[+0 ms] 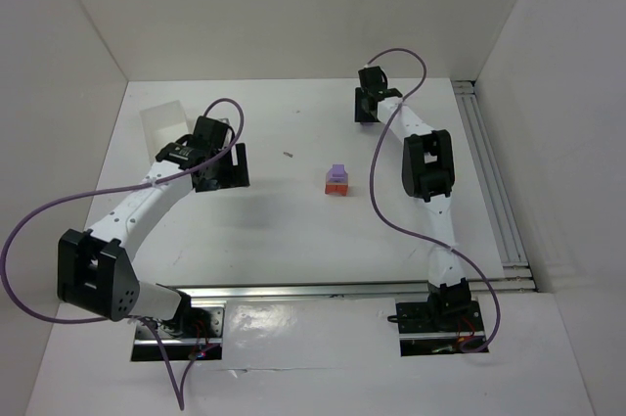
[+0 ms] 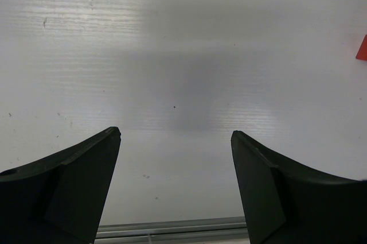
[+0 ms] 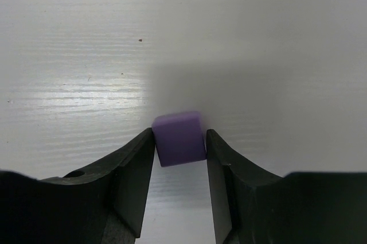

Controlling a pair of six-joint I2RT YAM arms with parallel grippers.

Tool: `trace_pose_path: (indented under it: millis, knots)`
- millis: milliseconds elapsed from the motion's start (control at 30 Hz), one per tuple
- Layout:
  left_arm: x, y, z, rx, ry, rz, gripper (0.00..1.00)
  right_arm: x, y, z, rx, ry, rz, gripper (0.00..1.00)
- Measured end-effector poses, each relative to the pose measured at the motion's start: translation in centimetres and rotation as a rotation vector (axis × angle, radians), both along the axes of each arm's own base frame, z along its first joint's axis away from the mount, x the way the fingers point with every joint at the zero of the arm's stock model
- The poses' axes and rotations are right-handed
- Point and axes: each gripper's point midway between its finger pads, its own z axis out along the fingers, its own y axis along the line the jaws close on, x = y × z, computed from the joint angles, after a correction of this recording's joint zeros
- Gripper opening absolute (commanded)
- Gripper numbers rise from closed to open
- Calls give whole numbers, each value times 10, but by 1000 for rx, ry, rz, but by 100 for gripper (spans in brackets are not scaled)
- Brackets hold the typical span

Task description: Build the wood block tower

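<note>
The wood block tower (image 1: 336, 181) stands mid-table as a short red-orange stack topped with a lilac cube. My right gripper (image 1: 368, 108) is at the far back, behind the tower. In the right wrist view it (image 3: 179, 139) is closing on a second lilac cube (image 3: 178, 138) between the fingertips over bare table. My left gripper (image 1: 223, 173) is left of the tower, open and empty (image 2: 176, 134). A red-orange corner of the tower (image 2: 362, 49) shows at the right edge of the left wrist view.
A translucent white plastic box (image 1: 164, 122) stands at the back left, just behind the left arm. A tiny dark speck (image 1: 289, 154) lies on the table between left gripper and tower. A metal rail (image 1: 494, 191) runs along the right side. White walls enclose the table.
</note>
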Motion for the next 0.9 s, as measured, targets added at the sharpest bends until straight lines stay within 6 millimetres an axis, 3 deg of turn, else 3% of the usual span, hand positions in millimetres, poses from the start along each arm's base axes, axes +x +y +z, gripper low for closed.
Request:
trace_pose_path:
  millis: [133,367,500,633,733,800,900]
  knots:
    - [2,-1,-2,-2,4,-2,91,0,0,0,-2,0,2,40]
    - [3,-2,-1,-6,4,-5,91,-1,-1,2,-10,-3,-15,40]
    - [2,-2,4,-9,-6,-5,91,-17,-2,14,3,6,-44,40]
    - [-1,-1,17,-20,-43,-5,91,-49,-4,57,30,-21,-95,40]
    - [-2,-1,26,-29,-72,-5,91,-86,-3,99,63,-66,-126,40]
    - [-3,-1,31,-35,-87,-6,91,-115,2,128,93,-106,-134,40]
    - [-4,-1,34,-38,-96,-6,91,-151,18,157,132,-153,-126,40]
